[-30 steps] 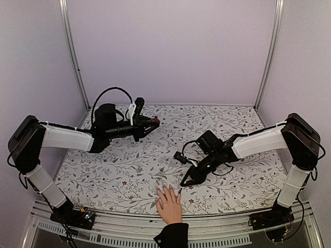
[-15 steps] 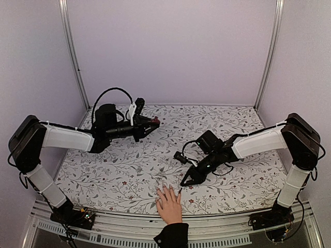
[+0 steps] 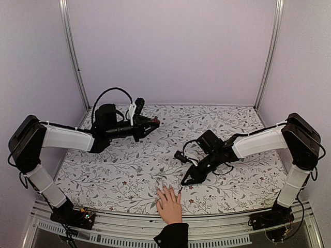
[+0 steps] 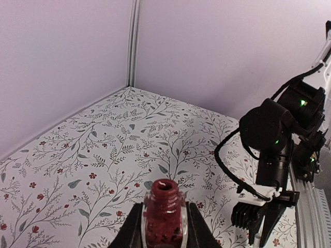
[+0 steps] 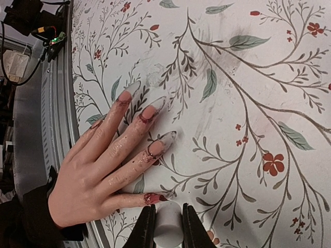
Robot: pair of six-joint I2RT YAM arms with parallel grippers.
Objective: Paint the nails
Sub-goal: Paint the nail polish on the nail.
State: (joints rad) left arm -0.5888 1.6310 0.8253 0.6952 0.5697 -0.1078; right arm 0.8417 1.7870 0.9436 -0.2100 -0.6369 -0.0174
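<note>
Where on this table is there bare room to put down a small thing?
Free: the near-left part of the table, between the left arm and the hand; also the far right, behind the right arm. Crowded: the near centre, where the right gripper with its white cap hangs close beside that hand.

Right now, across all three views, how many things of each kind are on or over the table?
Robot arms: 2, the left arm and the right arm
Bottles: 1, the dark-red bottle, uncapped
Caps: 1, the white cap
Hands: 1, the human hand
Total: 5
</note>
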